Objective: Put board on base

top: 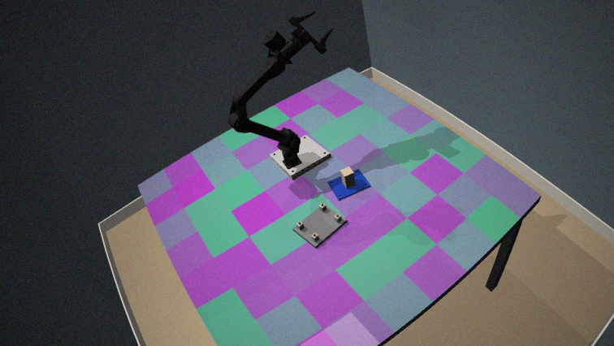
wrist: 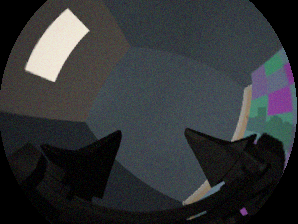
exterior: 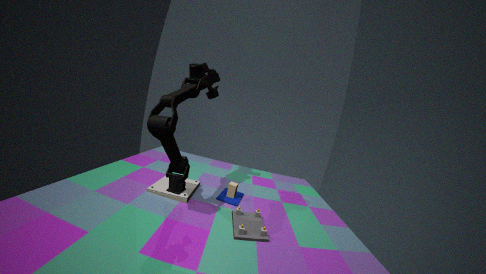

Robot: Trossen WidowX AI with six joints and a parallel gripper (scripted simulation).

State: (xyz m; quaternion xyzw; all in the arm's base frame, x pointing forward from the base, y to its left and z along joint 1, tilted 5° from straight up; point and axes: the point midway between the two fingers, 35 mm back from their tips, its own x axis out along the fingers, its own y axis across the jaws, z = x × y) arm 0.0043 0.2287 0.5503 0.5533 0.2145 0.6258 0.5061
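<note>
- Toward two o'clock from the base in the top view, the board lies flat on the table, handle up;
- base: four posts, gold pins bare, board off it;
- gripper: high above the table, fingers wide apart, nothing between them;
- arm's white plate: near the board, at ten o'clock from it in the top view

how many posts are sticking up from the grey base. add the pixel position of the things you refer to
4 posts, one near each corner of the grey base (top: pixel 320 226) (exterior: pixel 250 222): two along the side nearer the blue board (top: pixel 337 188) (exterior: pixel 224 196), two along the far side from it. None seems hidden.
</note>
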